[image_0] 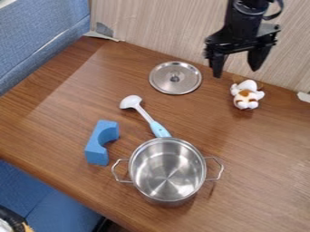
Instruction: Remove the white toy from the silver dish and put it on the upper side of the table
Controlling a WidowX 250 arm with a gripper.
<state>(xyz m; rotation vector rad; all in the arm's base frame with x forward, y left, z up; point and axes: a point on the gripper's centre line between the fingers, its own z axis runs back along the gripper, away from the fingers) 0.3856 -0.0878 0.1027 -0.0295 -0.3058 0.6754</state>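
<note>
White toy (246, 95) out of the dish, with a low gripper (236, 71) the main hazard

The gripper hangs near the far edge of the table (266, 136), its two fingers spread wide and nothing between them. The toy sits on the wood just beside it, a little nearer the camera and slightly to the right in the view. The silver dish (168, 170) is well apart from the gripper, on the camera side. The placing looks done, so what remains is probably only to lift the arm away.

The likeliest trouble is a careless exit. If the arm dips or swings toward the camera before rising, a finger could clip the toy and tip it or shove it out of place. The toy looks light and rounded, so a small nudge might be enough. Closing the fingers during such a dip could pinch a part of it and drag it along.

A low sweep to the left in the view carries another risk: the gripper could catch the knob of the lid (176, 78) and slide it. Straying back toward the wall (157, 27) could scrape the fingers. Straight up seems safest.
</note>
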